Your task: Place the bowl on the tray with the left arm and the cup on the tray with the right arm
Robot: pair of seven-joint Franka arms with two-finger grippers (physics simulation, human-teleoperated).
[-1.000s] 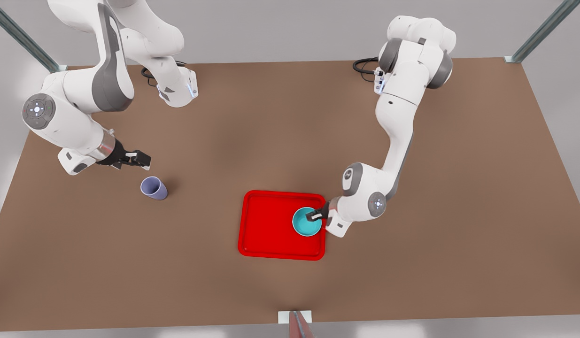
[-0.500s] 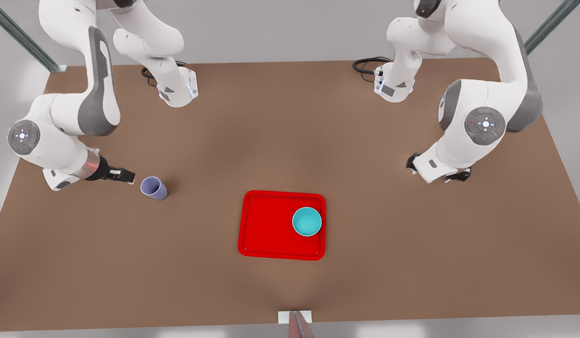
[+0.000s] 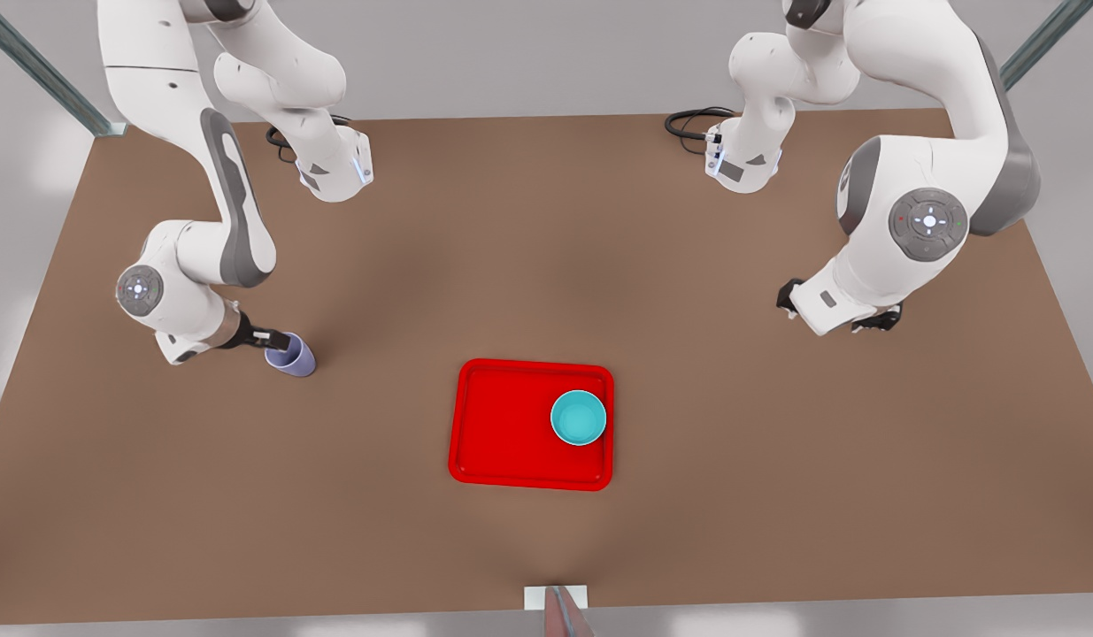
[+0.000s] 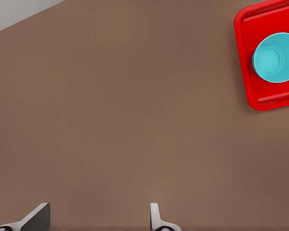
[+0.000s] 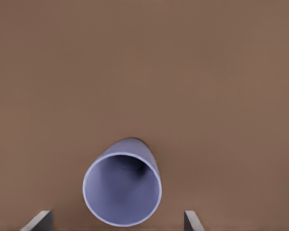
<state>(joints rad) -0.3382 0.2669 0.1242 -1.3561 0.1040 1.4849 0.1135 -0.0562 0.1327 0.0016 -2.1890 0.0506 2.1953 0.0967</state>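
Observation:
The turquoise bowl (image 3: 579, 418) (image 4: 276, 57) stands upright in the red tray (image 3: 502, 425) (image 4: 245, 53), at the end toward the front view's right, with nothing touching it. My left gripper (image 3: 835, 316) (image 4: 96, 217) hangs open over bare table well off to the front view's right of the tray. The lavender cup (image 3: 293, 357) (image 5: 122, 188) stands on the table at the front view's left. My right gripper (image 3: 277, 339) (image 5: 116, 222) is open right at the cup's rim, a finger (image 5: 38, 220) out on either side and neither touching it.
The brown table (image 3: 546, 265) holds both arm bases (image 3: 334, 172) (image 3: 742, 164) at its far edge, with a black cable (image 3: 688, 124) by the one on the front view's right. Metal frame struts (image 3: 42, 66) rise at the far corners. A white marker (image 3: 555, 597) sits at the near edge.
The left gripper let go of the bowl on the tray and pulled away to the front view's right. The right gripper came down and closed in on the cup's rim.

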